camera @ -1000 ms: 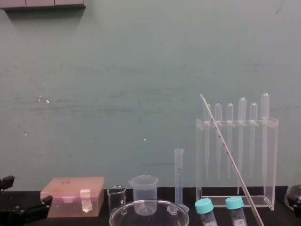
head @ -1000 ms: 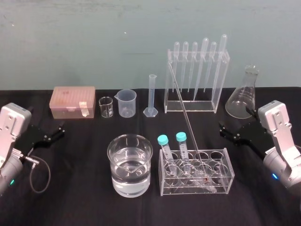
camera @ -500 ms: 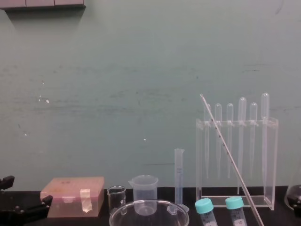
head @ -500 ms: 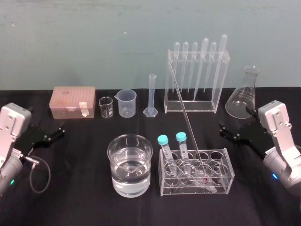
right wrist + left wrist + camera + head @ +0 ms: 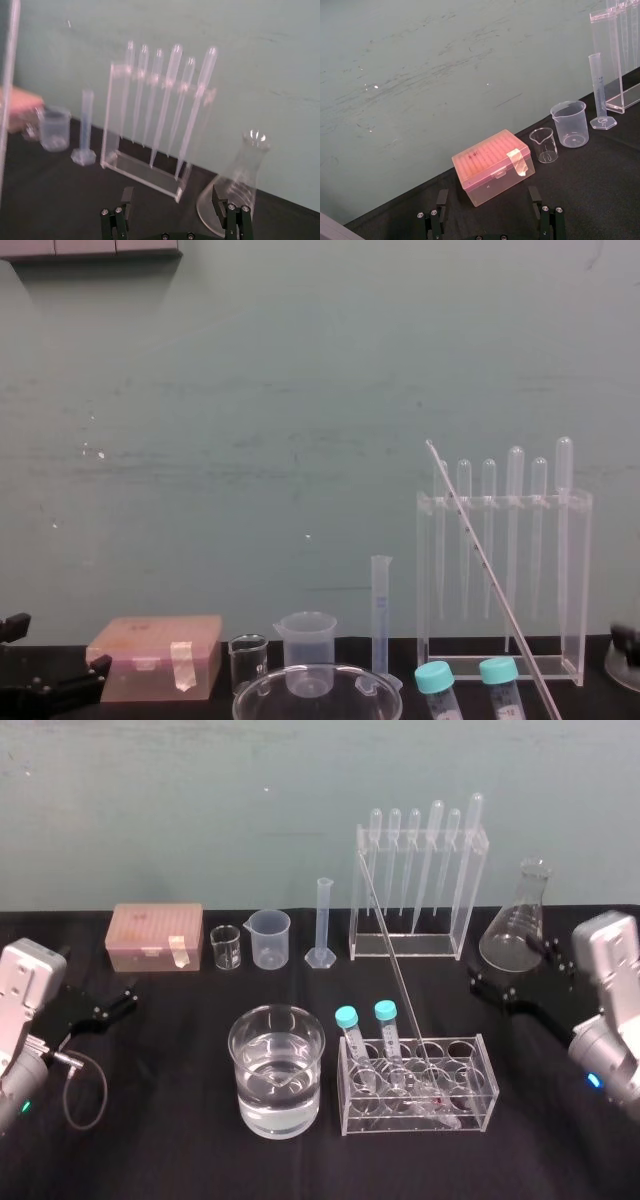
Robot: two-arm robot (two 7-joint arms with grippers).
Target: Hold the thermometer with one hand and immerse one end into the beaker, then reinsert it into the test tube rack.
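The thermometer (image 5: 393, 965) stood slanted in the low test tube rack (image 5: 478, 1104) near the tabletop's (image 5: 170, 1150) front edge. Its red tip was down among the rack's holes and its top leaned toward the back edge, crossing in front of the tall stand (image 5: 462, 910) of 6 pipettes; whether it touched that stand could not be told. The water-filled beaker (image 5: 276, 1070) sat just beside the rack, on its left. The right pincer (image 5: 172, 196) hung near the right edge, jaws wide apart and empty, close to a flask (image 5: 518, 925). The left pincer (image 5: 487, 199) waited by the left edge, equally wide and empty. The rod looked thin and slick, so an off-centre squeeze would likely tip it, lever the light rack or knock the 2 capped tubes (image 5: 350, 1040). A hasty reach might bump the flask, and a careless lift could swing the long top into the pipettes or crack the tip against the beaker's rim.
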